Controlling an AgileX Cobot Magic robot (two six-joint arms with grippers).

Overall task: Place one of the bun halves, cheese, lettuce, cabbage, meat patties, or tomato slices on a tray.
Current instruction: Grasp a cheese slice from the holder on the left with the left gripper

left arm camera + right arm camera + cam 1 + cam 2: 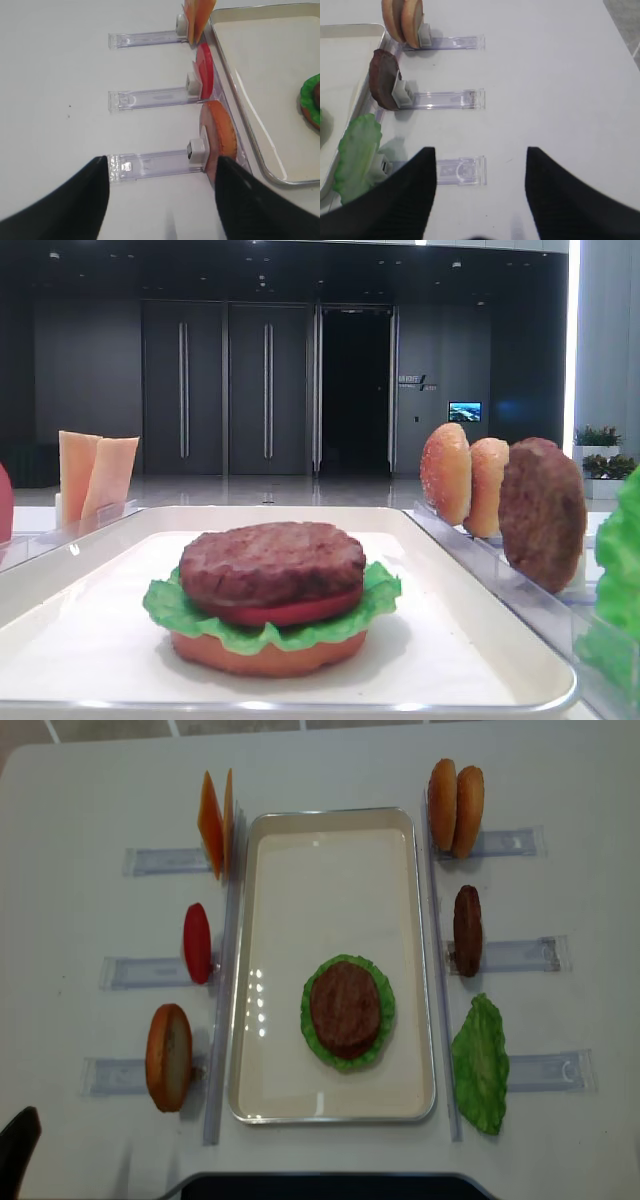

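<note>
On the white tray [250, 970] a stack sits toward the near end: flat bun half, ruffled green lettuce [347, 1053], red tomato slice [285, 612] and a grainy brown patty [345, 1008] on top. In the clear racks [510, 954] on the bench [90, 790] stand two cheese slices [212, 822], one tomato slice [197, 943], three bun halves [168, 1057], one patty [467, 930] and one lettuce leaf [481, 1063]. The left gripper [160, 200] and right gripper [480, 195] both hang with jaws spread wide, holding nothing.
</note>
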